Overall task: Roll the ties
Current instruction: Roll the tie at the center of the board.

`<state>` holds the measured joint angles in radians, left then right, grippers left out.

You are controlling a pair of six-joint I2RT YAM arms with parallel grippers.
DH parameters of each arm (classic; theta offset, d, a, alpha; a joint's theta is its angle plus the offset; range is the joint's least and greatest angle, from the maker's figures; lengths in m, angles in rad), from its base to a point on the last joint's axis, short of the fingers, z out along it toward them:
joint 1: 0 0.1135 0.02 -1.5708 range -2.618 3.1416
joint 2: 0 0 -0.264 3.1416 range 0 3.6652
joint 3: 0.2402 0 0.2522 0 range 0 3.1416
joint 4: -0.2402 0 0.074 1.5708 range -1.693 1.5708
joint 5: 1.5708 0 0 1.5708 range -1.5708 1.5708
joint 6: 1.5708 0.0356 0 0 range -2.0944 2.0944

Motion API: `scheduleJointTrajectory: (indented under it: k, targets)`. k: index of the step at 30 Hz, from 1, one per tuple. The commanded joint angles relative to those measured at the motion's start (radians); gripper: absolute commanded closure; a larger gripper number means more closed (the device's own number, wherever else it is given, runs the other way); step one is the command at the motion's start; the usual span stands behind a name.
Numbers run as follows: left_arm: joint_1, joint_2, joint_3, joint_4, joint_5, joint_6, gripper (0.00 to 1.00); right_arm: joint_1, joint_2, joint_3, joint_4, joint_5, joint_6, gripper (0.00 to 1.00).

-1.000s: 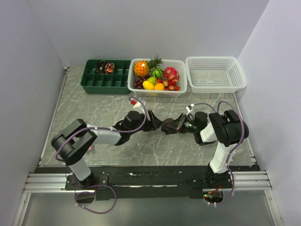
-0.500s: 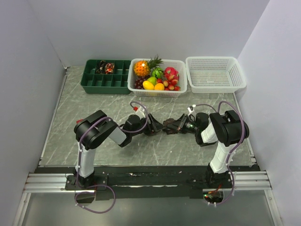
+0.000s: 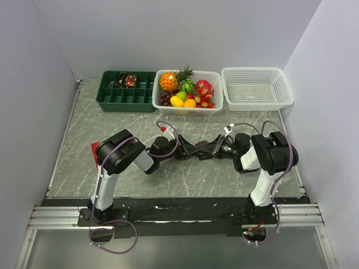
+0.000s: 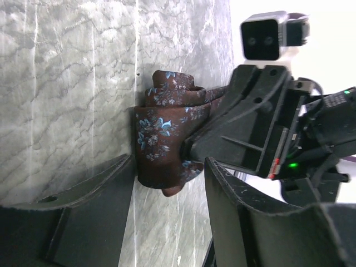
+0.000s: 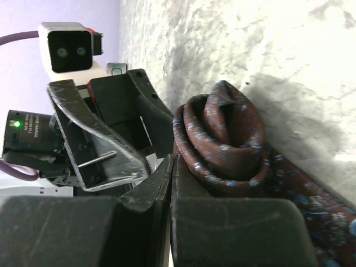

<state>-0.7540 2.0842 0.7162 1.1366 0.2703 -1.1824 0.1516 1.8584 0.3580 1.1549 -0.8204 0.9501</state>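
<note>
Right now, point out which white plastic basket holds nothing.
The white plastic basket at far right; the other white basket beside it is heaped with fruit.

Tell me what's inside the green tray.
Two dark rolled ties sit in adjoining back-row compartments of the green tray, red showing on them. The compartment floors beneath them are covered.

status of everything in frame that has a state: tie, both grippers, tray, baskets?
tie: one end rolled into a coil, tail not yet rolled.
left gripper: fingers spread either side of the coil; grip unclear.
right gripper: fingers shut on the tie.
green tray: dark rolls in two back compartments, the others look bare.
middle basket: full of fruit.
right basket: empty.
</note>
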Motion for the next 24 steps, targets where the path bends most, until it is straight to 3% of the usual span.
scheduleJointTrajectory:
  k: [1, 10, 12, 18, 21, 24]
  targets:
    - [0.001, 0.022, 0.005, -0.035, -0.031, 0.029, 0.42, -0.004, -0.108, 0.059, -0.154, -0.02, -0.085, 1.0]
    - [0.001, 0.025, 0.015, -0.044, -0.039, 0.04, 0.42, -0.006, -0.182, 0.191, -0.352, -0.06, -0.111, 1.0]
    - [0.001, 0.025, 0.026, -0.052, -0.036, 0.049, 0.42, -0.006, -0.246, 0.196, -0.482, -0.036, -0.175, 1.0]
    - [0.001, 0.039, 0.045, -0.066, -0.042, 0.053, 0.44, -0.006, -0.484, 0.231, -0.987, 0.255, -0.421, 1.0]
    - [0.001, 0.045, 0.043, -0.064, -0.046, 0.055, 0.44, -0.006, -0.562, 0.243, -1.124, 0.371, -0.487, 1.0]
    - [0.001, 0.048, 0.049, -0.067, -0.045, 0.059, 0.45, 0.0, -0.594, 0.242, -1.15, 0.423, -0.519, 1.0]
